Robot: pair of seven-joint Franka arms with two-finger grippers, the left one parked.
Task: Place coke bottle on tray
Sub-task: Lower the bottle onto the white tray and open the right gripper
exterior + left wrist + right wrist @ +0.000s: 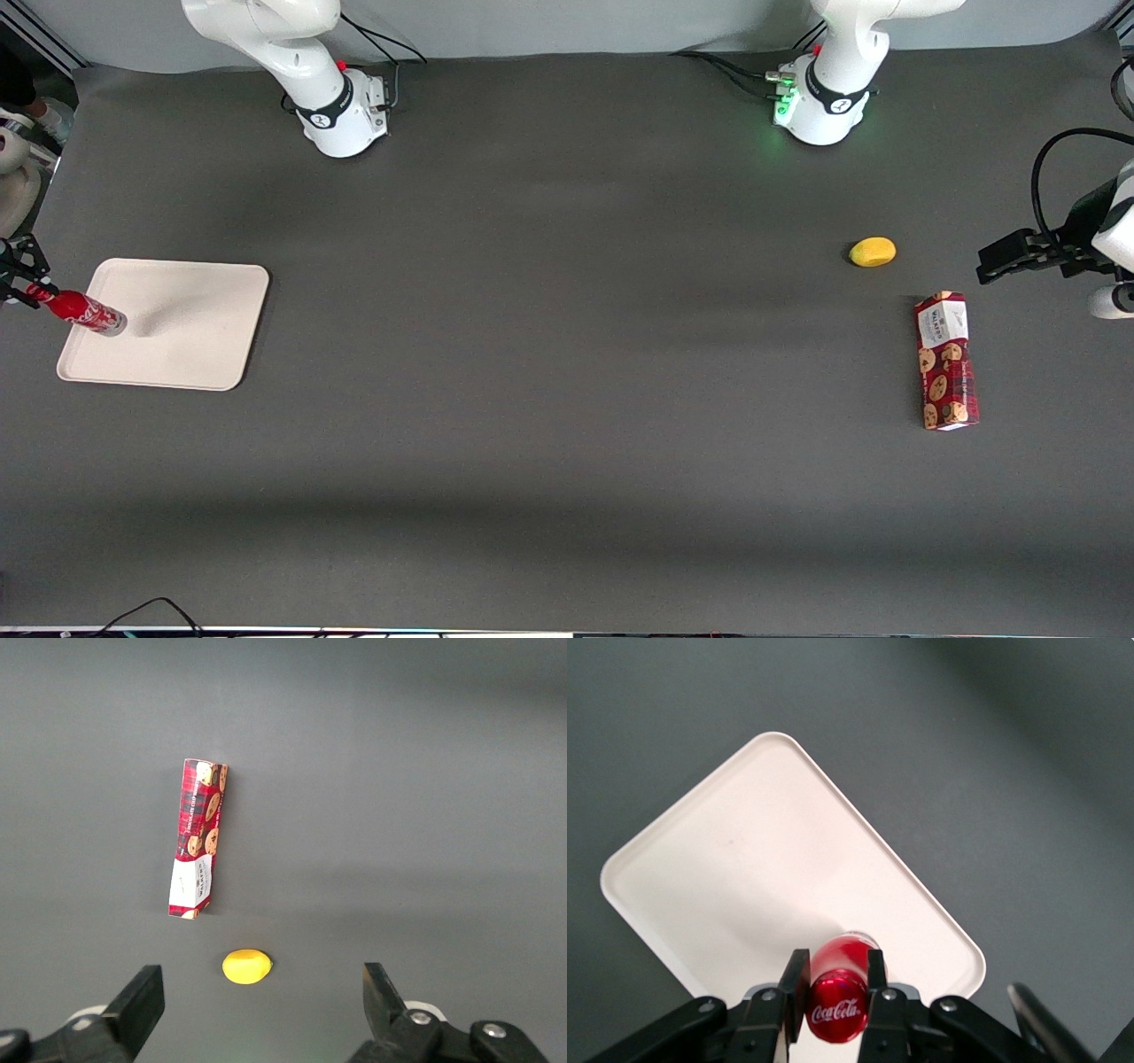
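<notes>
My tool [834,981] squeezes the coke bottle [840,992] near its cap and holds it over the edge of the tray [744,877]. White letters on the bottle say "Coca-Cola". At the parked arm's end of the worktop [567,372] lie a red cookie box [946,361] and a yellow lemon [873,252].

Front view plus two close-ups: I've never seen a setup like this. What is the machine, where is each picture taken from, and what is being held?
Two white robot arms stand on a dark table. One camera faces them from the front; the others ride on their wrists. The working arm's gripper, at its end of the table, is shut on the coke bottle, carried over the edge of the tray. Toward the parked arm's end lie a cookie box and a small yellow object, which the parked arm's wrist camera also shows.
</notes>
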